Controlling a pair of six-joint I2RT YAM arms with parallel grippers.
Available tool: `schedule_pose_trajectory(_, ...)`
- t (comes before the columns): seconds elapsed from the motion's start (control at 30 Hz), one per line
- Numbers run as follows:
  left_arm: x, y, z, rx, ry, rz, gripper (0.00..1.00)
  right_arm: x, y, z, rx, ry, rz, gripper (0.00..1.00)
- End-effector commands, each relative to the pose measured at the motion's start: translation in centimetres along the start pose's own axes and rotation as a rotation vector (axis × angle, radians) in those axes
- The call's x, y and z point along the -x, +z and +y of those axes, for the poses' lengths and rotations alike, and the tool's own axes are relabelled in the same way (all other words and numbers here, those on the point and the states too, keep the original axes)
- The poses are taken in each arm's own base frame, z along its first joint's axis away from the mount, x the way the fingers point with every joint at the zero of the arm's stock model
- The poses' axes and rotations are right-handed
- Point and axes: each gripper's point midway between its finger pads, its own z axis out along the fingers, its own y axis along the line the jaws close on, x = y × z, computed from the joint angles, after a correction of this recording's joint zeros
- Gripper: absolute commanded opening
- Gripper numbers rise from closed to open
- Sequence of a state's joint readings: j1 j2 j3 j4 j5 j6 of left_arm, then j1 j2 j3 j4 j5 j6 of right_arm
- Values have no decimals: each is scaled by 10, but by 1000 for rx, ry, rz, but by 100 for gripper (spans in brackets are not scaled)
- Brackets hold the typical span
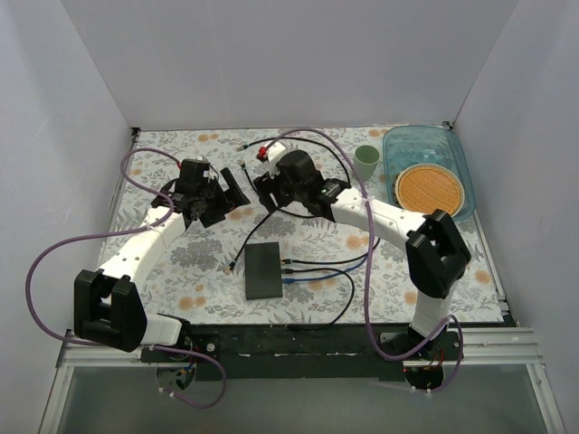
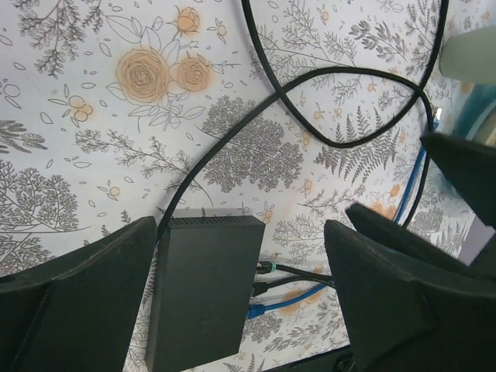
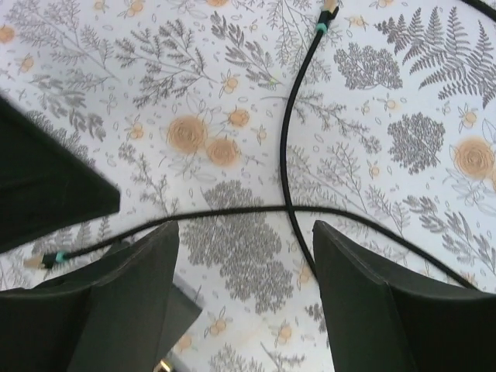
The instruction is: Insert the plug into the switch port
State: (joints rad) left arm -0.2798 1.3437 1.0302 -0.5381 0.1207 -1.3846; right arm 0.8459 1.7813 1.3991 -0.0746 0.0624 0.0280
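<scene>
Left fingers spread, arms bent inward

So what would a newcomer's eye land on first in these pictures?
The dark grey switch box sits near the table's front middle, black and blue cables plugged into its right edge. Behind it, the left end effector and right end effector hover open and empty over the floral cloth. A teal tray holding an orange mat lies far right.
</scene>
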Motion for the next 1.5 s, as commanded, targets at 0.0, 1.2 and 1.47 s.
schedule_pose_trajectory(0.0,18,-19,-7,-40,24,-33,90,9,39,1,30,16,28,76)
schedule_pose_trajectory(1.2,0,-26,5,-61,-14,4,91,-91,136,-42,-45,51,307,37)
schedule_pose_trajectory(1.47,-1,-27,7,-58,-15,-4,91,-84,132,-38,-7,33,302,1)
